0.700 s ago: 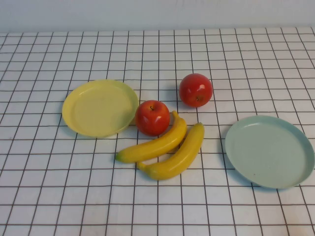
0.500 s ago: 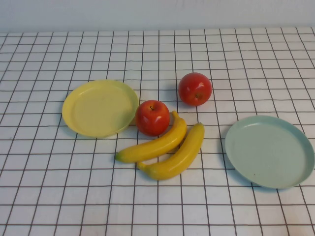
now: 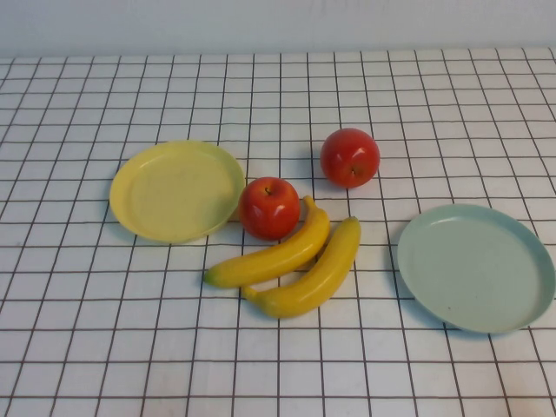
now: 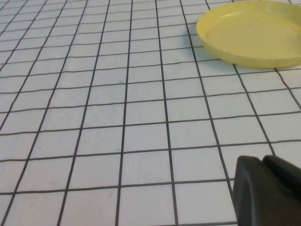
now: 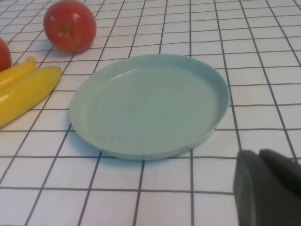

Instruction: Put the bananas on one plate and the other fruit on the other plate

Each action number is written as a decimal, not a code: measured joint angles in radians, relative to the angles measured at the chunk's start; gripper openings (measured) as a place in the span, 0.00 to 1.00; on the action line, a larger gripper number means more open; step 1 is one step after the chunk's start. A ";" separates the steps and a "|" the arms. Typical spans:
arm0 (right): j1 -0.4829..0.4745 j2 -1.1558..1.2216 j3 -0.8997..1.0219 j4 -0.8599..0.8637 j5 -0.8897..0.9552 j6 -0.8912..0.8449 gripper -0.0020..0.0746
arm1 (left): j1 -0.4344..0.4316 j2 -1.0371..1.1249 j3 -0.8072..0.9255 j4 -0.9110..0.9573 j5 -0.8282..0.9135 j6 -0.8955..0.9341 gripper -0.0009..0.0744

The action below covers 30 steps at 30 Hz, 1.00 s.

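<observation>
fruit on the bench, both plates bare

bench [image 3: 104, 347] under a white cloth with a black grid carries everything. yellow plate [image 3: 176, 190] sits on the robot's left, with nothing on it. mint-green plate [image 3: 475, 266] sits on the right, nearer the robot than the yellow one, also with nothing on it.

near apple [image 3: 269, 208] stands just beside the yellow plate's right rim, so close that i cannot tell whether they touch. far apple [image 3: 349, 157] stands farther back and to the right, apart from the first apple and from both plates.

first banana [image 3: 274, 256] and second banana [image 3: 314, 273] lie side by side between the plates, running from the near left to the far right and touching along part of their length. the first banana's far tip reaches the near apple's lower right side.

left gripper [image 4: 268, 190] shows only as a dark corner in the left wrist view, over bare cloth, with the yellow plate well ahead of it. right gripper [image 5: 269, 186] shows likewise in the right wrist view, just short of the mint-green plate's rim. the jaws of both are closed, on nothing.
</observation>
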 joint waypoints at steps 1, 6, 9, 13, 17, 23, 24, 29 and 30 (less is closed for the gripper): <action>0.000 0.000 0.000 0.000 0.000 0.000 0.00 | 0.000 0.000 0.000 0.000 0.000 0.000 0.01; 0.000 0.000 0.000 0.000 0.000 0.000 0.00 | 0.000 0.000 0.000 0.000 0.000 0.000 0.01; 0.000 0.000 0.000 0.000 0.000 0.000 0.00 | 0.000 0.000 0.000 0.000 0.000 0.000 0.01; 0.000 0.000 0.000 0.000 0.000 0.000 0.00 | 0.000 0.000 0.000 0.000 0.000 0.000 0.01; 0.000 0.000 0.000 0.000 0.000 0.000 0.00 | 0.000 0.000 0.000 0.000 0.000 0.000 0.01; 0.000 0.000 0.000 0.000 0.000 0.000 0.00 | 0.000 0.000 0.000 0.000 0.000 0.000 0.01; 0.000 0.000 0.000 0.000 0.000 0.000 0.00 | 0.000 0.000 0.000 0.000 0.000 0.000 0.01; 0.000 0.000 0.000 0.000 0.000 0.000 0.00 | 0.000 0.000 0.000 -0.095 -0.054 -0.016 0.01; 0.000 0.000 0.000 0.000 0.000 0.000 0.00 | 0.000 0.000 0.000 -0.170 -0.083 -0.033 0.01</action>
